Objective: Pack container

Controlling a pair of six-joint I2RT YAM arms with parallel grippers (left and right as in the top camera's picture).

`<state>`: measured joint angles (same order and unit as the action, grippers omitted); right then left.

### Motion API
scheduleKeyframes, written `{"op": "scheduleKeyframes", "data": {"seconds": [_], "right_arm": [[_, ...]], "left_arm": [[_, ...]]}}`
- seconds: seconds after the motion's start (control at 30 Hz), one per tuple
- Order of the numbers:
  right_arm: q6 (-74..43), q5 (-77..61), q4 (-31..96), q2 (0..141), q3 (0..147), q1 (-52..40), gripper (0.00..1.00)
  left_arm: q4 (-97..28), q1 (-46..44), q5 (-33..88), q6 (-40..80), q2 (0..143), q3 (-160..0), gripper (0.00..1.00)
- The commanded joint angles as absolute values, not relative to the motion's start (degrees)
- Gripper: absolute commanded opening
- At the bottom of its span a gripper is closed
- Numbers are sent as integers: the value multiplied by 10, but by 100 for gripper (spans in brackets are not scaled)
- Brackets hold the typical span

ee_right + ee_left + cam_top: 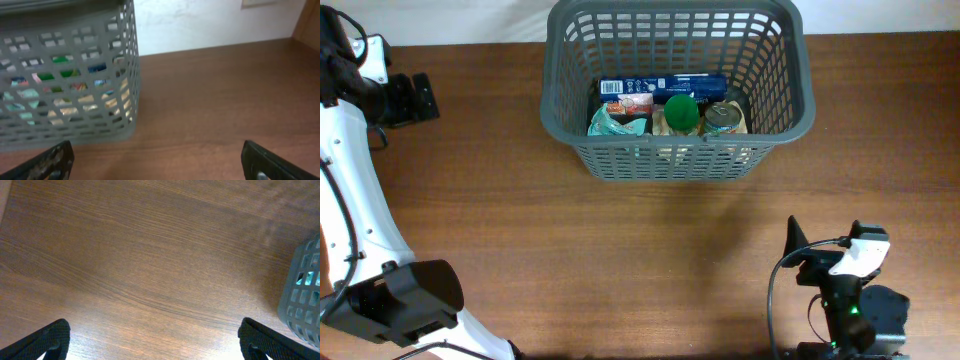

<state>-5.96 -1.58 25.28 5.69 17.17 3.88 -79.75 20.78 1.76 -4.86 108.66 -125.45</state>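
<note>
The dark grey slotted basket (777, 112) stands at the back middle of the wooden table. Inside it lie a blue box (665, 86), a teal packet (615, 121), a green-lidded jar (681, 112) and a tin can (724, 118). My left gripper (408, 98) is open and empty at the far left, over bare wood; its wrist view (152, 342) shows the basket's corner (303, 300) at the right edge. My right gripper (798, 245) is open and empty near the front right, its wrist view (159, 160) facing the basket's near wall (65, 127).
The left arm's white links (355, 190) and dark base (405, 300) stand along the left edge. The right arm's base (865, 315) sits at the front right. A white wall (210, 25) lies behind the table's back edge.
</note>
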Motion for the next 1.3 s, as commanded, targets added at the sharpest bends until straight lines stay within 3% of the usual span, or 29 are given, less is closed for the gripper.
{"op": "scheduleKeyframes", "data": {"seconds": [0.0, 1.27], "right_arm": [[-60, -23, 249, 34, 145, 29, 99], [-60, -23, 246, 2, 71, 30, 99]], "left_arm": [[-796, 212, 22, -45, 1084, -1253, 99], [-796, 210, 22, -45, 1084, -1253, 99]]}}
